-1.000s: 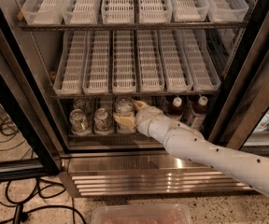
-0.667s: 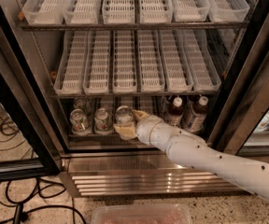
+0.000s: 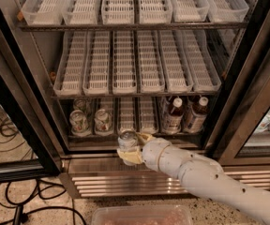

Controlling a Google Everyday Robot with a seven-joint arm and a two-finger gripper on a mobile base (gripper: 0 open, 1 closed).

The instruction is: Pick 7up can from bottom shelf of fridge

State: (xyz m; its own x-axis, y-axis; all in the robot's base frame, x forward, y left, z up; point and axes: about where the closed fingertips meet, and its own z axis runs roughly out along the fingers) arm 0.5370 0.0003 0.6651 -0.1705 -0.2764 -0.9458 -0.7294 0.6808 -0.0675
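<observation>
The 7up can [image 3: 127, 138], with a silver lid and pale body, is held in my gripper [image 3: 129, 147], whose yellowish fingers [image 3: 131, 157] are shut around its sides. The can sits just in front of the bottom shelf [image 3: 146, 117] of the fridge [image 3: 14, 102], over the front rail and above the base grille [image 3: 125, 177]. My white arm reaches in from the lower right. Similar cans [image 3: 78, 121] [image 3: 102, 121] stand in the shelf's left lanes.
Two dark bottles with white caps [image 3: 173, 114] [image 3: 196, 113] stand on the right of the bottom shelf. Empty white slotted trays [image 3: 125, 64] fill the upper shelves. A clear bin [image 3: 142, 215] lies on the floor below. Black cables [image 3: 8, 200] lie at left.
My gripper has drawn back out of the shelf toward the camera and downward, carrying the can with it from its lane to in front of the rail.
</observation>
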